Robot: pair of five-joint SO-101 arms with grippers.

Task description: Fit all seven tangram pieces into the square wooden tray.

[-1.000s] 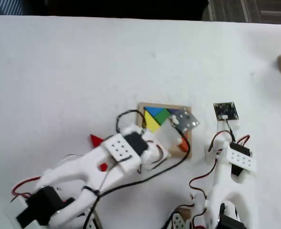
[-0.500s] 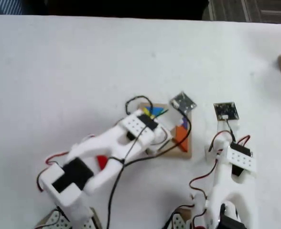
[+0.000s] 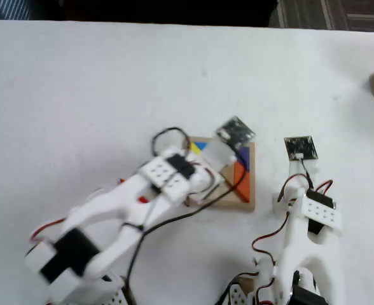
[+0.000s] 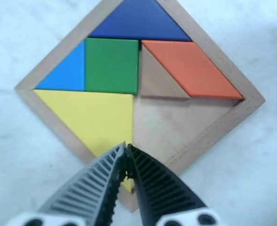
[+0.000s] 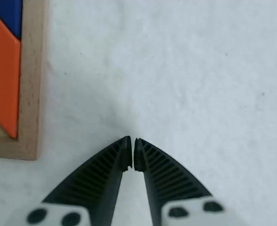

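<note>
Tangram pieces [image 3: 240, 173] of flat wood, six seated in the square wooden tray [image 4: 254, 100]: dark blue large triangle [image 4: 138, 21], green square [image 4: 111, 65], light blue small triangle [image 4: 65, 73], yellow large triangle [image 4: 93, 117], orange parallelogram [image 4: 190, 68], plain wood small triangle touching square and parallelogram; neighbouring edges sit flush; one spot of bare wood not yet filled, a large triangular gap between the yellow triangle and the tray's rim. Tray lies on the white table [image 3: 79, 95] a little right of centre; left arm [image 3: 130, 203] stretched over it from the near left, right arm [image 3: 308, 222] just to its right. Handling, as a judgement: pieces thin, stiff, light, smooth-faced and probably slick; little edge height to pinch, so grip across two opposite edges near the middle, not at a point; tray itself light, may slide if nudged. Left gripper [image 4: 126, 149] clenched on nothing, tips above the yellow triangle's corner; right gripper [image 5: 132, 141] likewise closed and empty, over bare table just right of the tray's rim.
</note>
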